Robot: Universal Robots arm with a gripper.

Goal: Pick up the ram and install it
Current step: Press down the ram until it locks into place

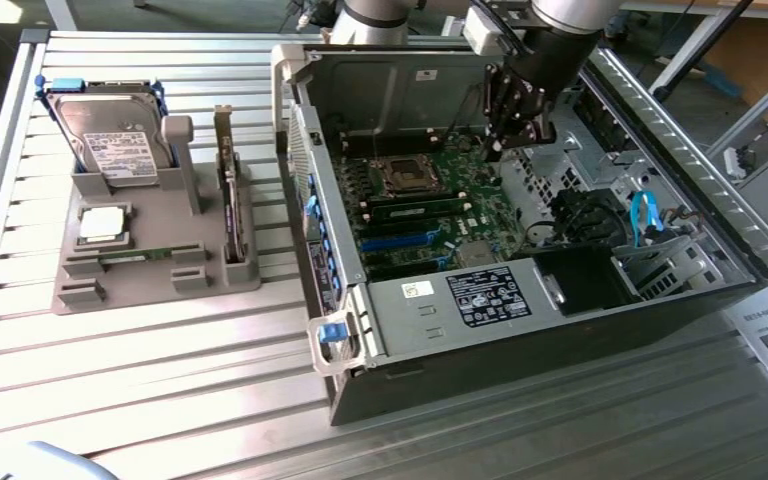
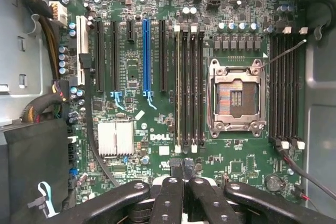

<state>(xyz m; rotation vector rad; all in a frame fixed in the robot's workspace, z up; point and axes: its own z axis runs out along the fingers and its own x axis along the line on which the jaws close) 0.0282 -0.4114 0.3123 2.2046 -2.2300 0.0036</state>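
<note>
My gripper (image 1: pixel 515 135) hangs over the far part of the open computer case (image 1: pixel 651 310), above the motherboard (image 1: pixel 418 200). In the wrist view its two fingertips (image 2: pixel 176 167) press together, shut, with nothing visible between them. Beyond the gripper (image 2: pixel 183 169) lie the memory slots (image 2: pixel 190 87) beside the empty CPU socket (image 2: pixel 235 97). A thin green ram stick (image 2: pixel 177 87) seems to stand in the slot nearest the blue expansion slot (image 2: pixel 146 56). Another green ram stick (image 1: pixel 128 257) lies low in the grey fixture (image 1: pixel 157 280) on the exterior view's left.
The fixture also holds a silver hard drive (image 1: pixel 115 140), a CPU chip (image 1: pixel 101 224) and an upright dark expansion card (image 1: pixel 231 195). Inside the case are cables (image 1: pixel 644 215) and a black power supply (image 1: pixel 491 295). A second bank of memory slots (image 2: pixel 286 87) flanks the socket.
</note>
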